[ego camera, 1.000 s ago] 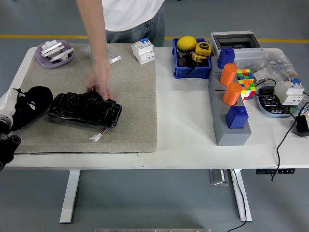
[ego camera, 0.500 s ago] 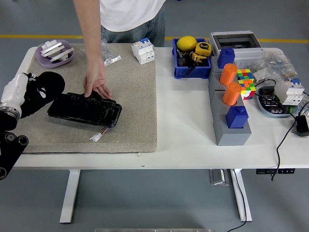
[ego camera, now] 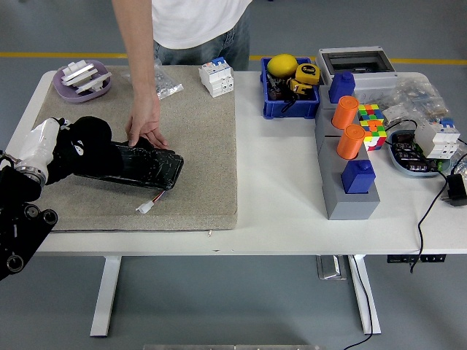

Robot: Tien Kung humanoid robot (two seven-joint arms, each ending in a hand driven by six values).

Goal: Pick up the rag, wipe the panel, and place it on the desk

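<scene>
A glossy black panel [ego camera: 142,166] lies on the beige mat [ego camera: 197,138], a small white connector [ego camera: 148,205] trailing from its front edge. My left hand [ego camera: 67,149] is shut on a black rag [ego camera: 89,144], and the rag rests on the panel's left end. A person's hand [ego camera: 144,125] presses down on the panel's far edge, holding it. My right hand does not show.
A purple dish [ego camera: 82,80] with white parts sits at the mat's back left, a white breaker [ego camera: 217,76] at its back right. A blue bin [ego camera: 289,87], grey blocks with orange cylinders [ego camera: 349,138], a colour cube [ego camera: 371,124] and cables fill the right side.
My left hand has carried the rag rightward from the mat's left edge onto the panel's left end. The person's hand has stayed at the panel's far edge.
</scene>
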